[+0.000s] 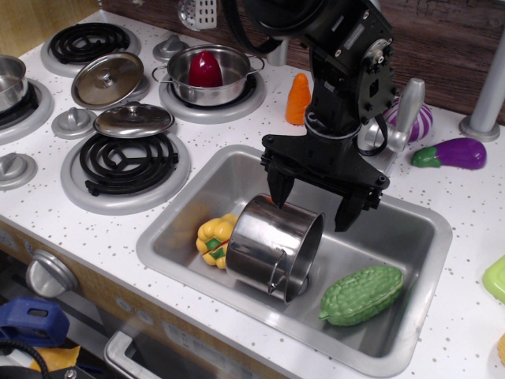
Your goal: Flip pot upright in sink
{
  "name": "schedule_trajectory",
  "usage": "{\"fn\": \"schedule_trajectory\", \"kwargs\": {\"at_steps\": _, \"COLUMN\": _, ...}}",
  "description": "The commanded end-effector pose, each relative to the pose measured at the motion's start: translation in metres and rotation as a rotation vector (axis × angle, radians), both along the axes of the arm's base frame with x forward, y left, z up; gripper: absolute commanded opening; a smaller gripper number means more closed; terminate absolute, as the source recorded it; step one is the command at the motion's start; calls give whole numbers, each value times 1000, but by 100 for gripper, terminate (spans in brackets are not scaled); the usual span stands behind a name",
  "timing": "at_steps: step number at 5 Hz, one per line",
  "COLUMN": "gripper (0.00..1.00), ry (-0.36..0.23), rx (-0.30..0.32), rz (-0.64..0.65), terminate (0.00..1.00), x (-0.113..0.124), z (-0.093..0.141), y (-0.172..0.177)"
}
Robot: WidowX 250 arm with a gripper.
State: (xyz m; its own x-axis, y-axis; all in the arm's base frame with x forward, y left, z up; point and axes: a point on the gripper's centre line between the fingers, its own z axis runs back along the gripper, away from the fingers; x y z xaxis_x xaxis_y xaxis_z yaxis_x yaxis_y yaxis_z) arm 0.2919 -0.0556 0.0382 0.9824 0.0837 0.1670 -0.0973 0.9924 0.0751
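The shiny steel pot (270, 245) lies on its side in the sink (398, 354), its mouth facing right and a thin wire handle hanging at its front. My black gripper (316, 207) hangs just above and behind the pot, its two fingers spread wide apart and holding nothing. The left finger tip stands close to the pot's upper back edge; the right finger is over the basin floor, to the right of the pot's rim.
A yellow toy pepper (213, 240) lies against the pot's left side, a green bumpy gourd (363, 294) at the basin's front right. A shallow pot with a red vegetable (208, 73), two lids (109, 79), a carrot (297, 99), an eggplant (454, 153) and the faucet (407, 118) surround the sink.
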Motion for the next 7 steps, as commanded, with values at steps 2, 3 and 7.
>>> {"fn": "schedule_trajectory", "kwargs": {"at_steps": 2, "gripper": 100, "ry": -13, "rx": 60, "rz": -30, "terminate": 0, "x": 2, "z": -3, "y": 0}}
{"fn": "schedule_trajectory", "kwargs": {"at_steps": 3, "gripper": 100, "ry": -17, "rx": 172, "rz": -66, "terminate": 0, "x": 3, "z": -5, "y": -3}}
{"fn": "schedule_trajectory", "kwargs": {"at_steps": 7, "gripper": 100, "ry": 74, "rx": 493, "rz": -151, "terminate": 0, "x": 2, "z": -22, "y": 4}}
